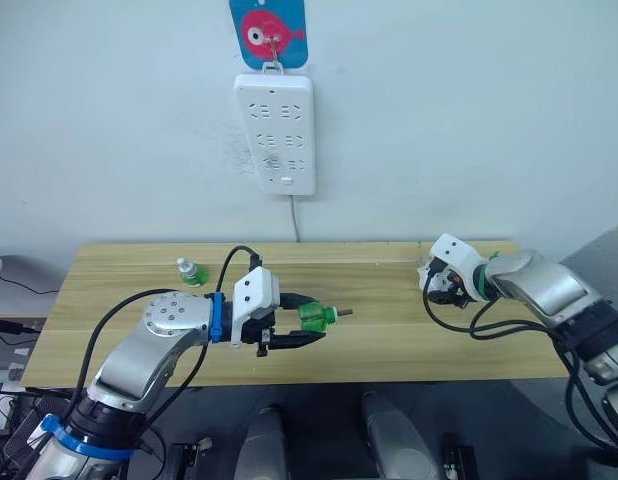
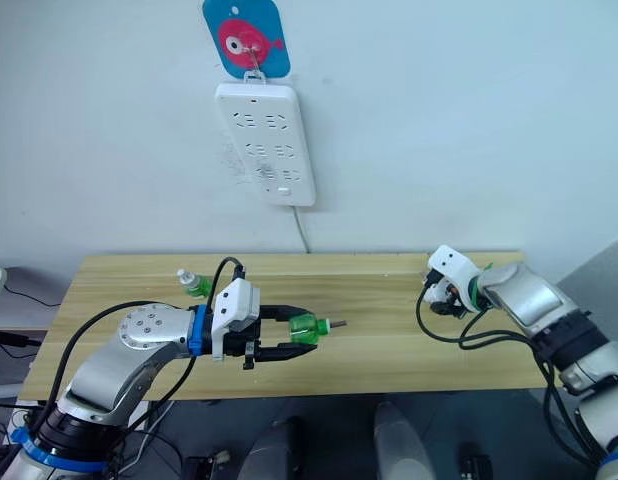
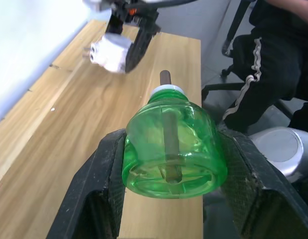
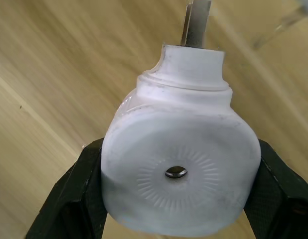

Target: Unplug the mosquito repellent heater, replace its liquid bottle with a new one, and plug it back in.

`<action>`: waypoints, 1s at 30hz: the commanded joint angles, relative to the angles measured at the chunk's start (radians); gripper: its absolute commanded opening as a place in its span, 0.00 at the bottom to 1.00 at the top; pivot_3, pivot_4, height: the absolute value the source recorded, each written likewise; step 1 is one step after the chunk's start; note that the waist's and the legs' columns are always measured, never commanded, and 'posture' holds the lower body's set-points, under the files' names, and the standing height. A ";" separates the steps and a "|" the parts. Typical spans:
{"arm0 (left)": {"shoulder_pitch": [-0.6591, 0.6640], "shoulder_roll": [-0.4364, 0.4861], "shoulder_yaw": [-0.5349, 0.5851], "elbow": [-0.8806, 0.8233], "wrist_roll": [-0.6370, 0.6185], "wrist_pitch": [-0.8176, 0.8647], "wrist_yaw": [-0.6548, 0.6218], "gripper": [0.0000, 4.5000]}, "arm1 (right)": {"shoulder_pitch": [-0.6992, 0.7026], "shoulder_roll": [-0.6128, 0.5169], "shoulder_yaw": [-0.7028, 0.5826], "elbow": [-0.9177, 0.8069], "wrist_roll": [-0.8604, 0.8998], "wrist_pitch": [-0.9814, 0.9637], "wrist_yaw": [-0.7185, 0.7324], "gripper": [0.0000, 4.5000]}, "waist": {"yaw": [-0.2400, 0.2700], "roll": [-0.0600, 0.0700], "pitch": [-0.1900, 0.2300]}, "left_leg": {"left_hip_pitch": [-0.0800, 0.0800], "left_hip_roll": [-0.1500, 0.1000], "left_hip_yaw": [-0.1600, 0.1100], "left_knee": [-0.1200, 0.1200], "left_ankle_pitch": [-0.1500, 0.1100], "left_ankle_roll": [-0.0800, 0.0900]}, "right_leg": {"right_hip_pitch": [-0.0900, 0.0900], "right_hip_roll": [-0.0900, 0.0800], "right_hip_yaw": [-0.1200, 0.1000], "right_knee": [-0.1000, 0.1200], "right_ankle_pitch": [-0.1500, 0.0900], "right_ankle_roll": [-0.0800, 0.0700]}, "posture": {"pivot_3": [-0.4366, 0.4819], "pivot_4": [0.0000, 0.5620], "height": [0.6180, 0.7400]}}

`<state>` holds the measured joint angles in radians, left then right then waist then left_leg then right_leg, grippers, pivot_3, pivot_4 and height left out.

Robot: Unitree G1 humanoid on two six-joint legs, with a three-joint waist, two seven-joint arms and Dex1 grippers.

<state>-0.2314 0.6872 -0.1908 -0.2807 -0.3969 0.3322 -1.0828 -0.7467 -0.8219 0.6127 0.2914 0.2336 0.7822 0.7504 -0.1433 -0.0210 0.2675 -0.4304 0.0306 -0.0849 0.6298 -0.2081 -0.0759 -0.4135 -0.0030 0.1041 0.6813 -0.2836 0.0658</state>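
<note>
Old bottle: I have its liquid bottle [image 3: 172, 149] clamped between the two pads of the left gripper [image 1: 294, 327], one pad on each side of its round body, the wick rod pointing out past the fingertips toward the other arm.
How it handles: I judge it light, hard and smooth; the curved plastic could roll or slip between flat pads, and the thin wick looks like the part to keep clear of knocks. The widest band of the body, where I hold it, seems the right place.
Heater: the mosquito repellent heater [image 4: 180, 172] sits between the fingers of the right gripper [image 2: 441, 296], squeezed across its rounded sides, vent face toward the wrist camera and a metal prong [image 4: 196, 20] pointing away beyond the fingertips.
Its feel: light and rigid, I judge; the shell is glossy, so the grip should stay on the broad flanks, not the narrow neck.
New one: the new one [image 1: 191, 271] stands on the table [image 1: 389, 340], well behind the left fingers and nearer the wall.
Left arm pose: forearm low over the table's near edge, fingers level, aimed across toward the right.
Right arm pose: elbow out, wrist turned inward, fingers held above the table's far right corner.
Socket: the power strip [image 1: 275, 132] hangs on the wall, well apart from both sets of fingers.
</note>
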 commanded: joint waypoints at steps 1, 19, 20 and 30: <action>-0.014 -0.011 -0.003 -0.006 0.015 -0.030 -0.008 0.50 | -0.036 0.012 -0.012 0.052 -0.072 -0.023 0.079 0.68 | -0.001 0.000 0.000 | 0.000 0.000 0.000 0.000 0.000 0.000 | 0.000 0.000 0.000 0.000 0.000 0.000 | 0.23 0.46 1.00; -0.040 -0.064 -0.035 0.040 0.079 -0.074 -0.005 0.50 | -0.053 0.136 -0.103 0.264 -0.292 -0.110 0.131 0.92 | -0.023 0.001 0.000 | 0.001 0.000 -0.002 0.001 0.000 0.000 | 0.002 0.000 -0.001 0.001 0.001 0.000 | 0.21 0.47 1.00; -0.041 -0.064 -0.034 0.042 0.081 -0.075 -0.004 0.50 | -0.053 0.132 -0.113 0.260 -0.297 -0.114 0.134 0.99 | -0.024 0.001 0.000 | 0.001 0.000 -0.002 0.001 0.000 0.000 | 0.002 0.000 -0.001 0.001 0.001 0.000 | 0.21 0.46 1.00; -0.042 -0.106 -0.001 0.077 0.076 -0.113 0.040 0.50 | -0.012 -0.013 -0.401 -0.199 -0.088 0.209 0.284 1.00 | -0.024 0.002 0.001 | 0.002 -0.001 -0.003 0.001 0.000 0.000 | 0.003 -0.001 -0.002 0.001 0.001 0.000 | 0.21 0.43 1.00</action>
<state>-0.2709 0.5987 -0.2222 -0.1864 -0.3073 0.2479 -1.0645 -0.7620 -0.8047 0.3088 0.2551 0.0519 0.8770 0.9835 -0.1673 -0.0185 0.2688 -0.4288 0.0295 -0.0879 0.6302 -0.2081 -0.0760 -0.4101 -0.0038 0.1018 0.6828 -0.2829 0.0655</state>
